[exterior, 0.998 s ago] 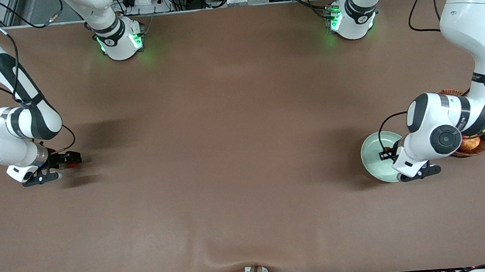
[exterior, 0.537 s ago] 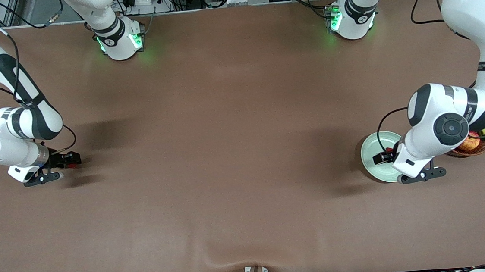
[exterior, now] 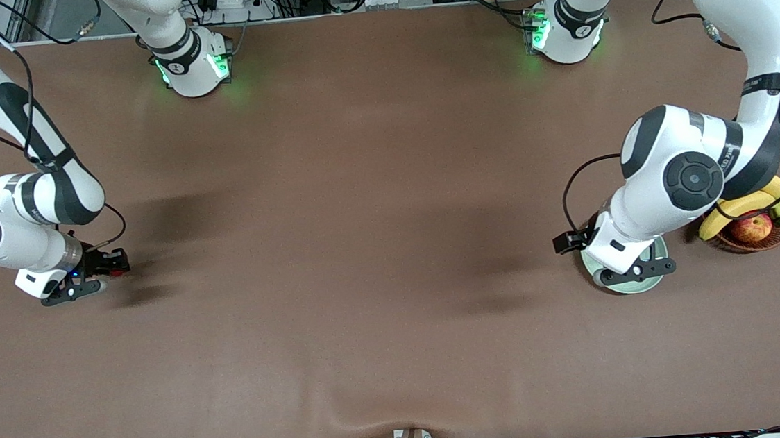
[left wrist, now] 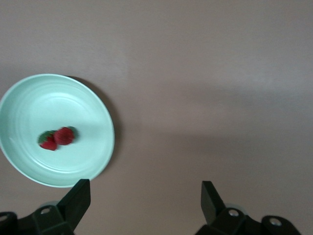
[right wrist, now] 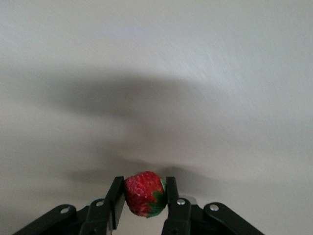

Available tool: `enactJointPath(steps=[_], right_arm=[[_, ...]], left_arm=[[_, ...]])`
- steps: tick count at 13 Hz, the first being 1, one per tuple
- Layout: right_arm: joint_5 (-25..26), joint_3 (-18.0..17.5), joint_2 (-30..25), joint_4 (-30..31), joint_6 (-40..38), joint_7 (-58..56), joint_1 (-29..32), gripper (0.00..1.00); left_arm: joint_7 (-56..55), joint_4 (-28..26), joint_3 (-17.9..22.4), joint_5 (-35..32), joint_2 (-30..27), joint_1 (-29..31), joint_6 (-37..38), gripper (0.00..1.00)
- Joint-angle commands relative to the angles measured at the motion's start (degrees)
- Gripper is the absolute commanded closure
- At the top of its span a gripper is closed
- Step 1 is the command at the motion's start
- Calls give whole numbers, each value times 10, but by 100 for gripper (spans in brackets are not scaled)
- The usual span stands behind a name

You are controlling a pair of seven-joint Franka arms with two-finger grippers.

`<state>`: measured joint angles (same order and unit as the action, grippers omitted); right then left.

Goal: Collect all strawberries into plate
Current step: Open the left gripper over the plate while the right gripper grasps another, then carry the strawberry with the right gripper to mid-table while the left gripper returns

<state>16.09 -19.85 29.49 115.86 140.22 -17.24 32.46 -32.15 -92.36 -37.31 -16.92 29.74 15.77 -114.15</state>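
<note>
Risen off the round mint-green plate (left wrist: 100,115) — left gripper (left wrist: 142,203) gapes wide; right gripper (right wrist: 143,198) now pinches a red strawberry (right wrist: 143,193).

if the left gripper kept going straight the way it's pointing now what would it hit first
Most likely the bare brown tablecloth. The left gripper is open and points down at it, just beside the plate holding two strawberries. Depth is hard to judge.
</note>
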Motion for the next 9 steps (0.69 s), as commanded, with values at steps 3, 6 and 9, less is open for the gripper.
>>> enactJointPath(steps=[3, 6, 9], right_arm=[[9, -110, -9, -21, 1, 4, -8, 100], [-28, -119, -7, -56, 5, 32, -100, 100], [-76, -118, 25, -100, 6, 78, -179, 100]], left_arm=[[-98, 38, -15, 10, 18, -52, 15, 0], [-160, 40, -15, 8, 34, -87, 9, 0], [-179, 46, -13, 5, 46, -102, 6, 0]])
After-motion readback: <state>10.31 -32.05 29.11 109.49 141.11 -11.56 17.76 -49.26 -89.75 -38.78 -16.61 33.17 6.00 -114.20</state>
